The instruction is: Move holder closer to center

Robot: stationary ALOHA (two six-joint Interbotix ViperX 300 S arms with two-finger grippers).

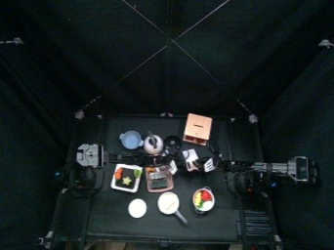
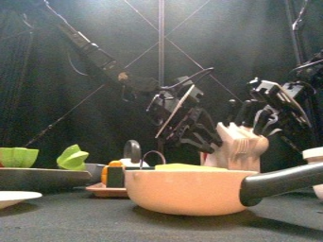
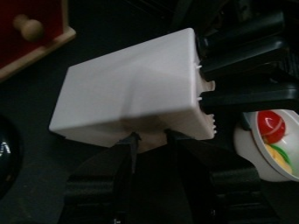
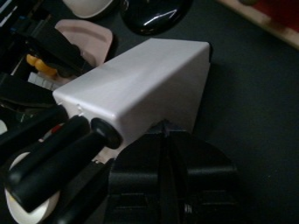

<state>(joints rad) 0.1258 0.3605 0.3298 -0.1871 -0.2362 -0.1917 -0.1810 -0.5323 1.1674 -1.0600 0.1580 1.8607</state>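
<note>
Two grippers: the left gripper (image 2: pixel 180 118) and the right gripper (image 2: pixel 269 112) both hang above the counter (image 1: pixel 229 200), right of its middle, in the front view.
Holder: a small white boxy plastic holder (image 3: pixel 138 80) stands on the counter just right of centre, in front of the orange-tan rectangular wooden box (image 1: pixel 200 127) and beside the pink rectangular tray (image 1: pixel 160 176).
Holder and left gripper: the holder fills the left wrist view, right ahead of the gripper and held in its fingers.
Holder and right gripper: the right wrist view shows the same white box from its other side, just as near, with its lower edge at the gripper's tip.
Left gripper state: closed on the holder.
Right gripper state: cannot tell.
Holder's contents: thick black handles (image 3: pixel 247 51) stick out of one end.
Bowl: a white round bowl (image 1: pixel 205 199) near the counter's front holds red and yellow pieces.
Dark tray: a dark square tray (image 1: pixel 127 176) left of the pink tray carries red and green bits.
Pan: a cream pan with a black handle (image 2: pixel 183 187) stands nearest the front edge; a flat yellow piece lies in it.
Plate: a white round plate (image 1: pixel 137 208) lies left of the pan.
Far bowl: a blue-grey bowl (image 1: pixel 131 140) sits toward the back left.
Left arm's pose: reaches in from the left and slopes down toward the holder.
Right arm's pose: comes in low from the right, its wrist bent down over the holder.
</note>
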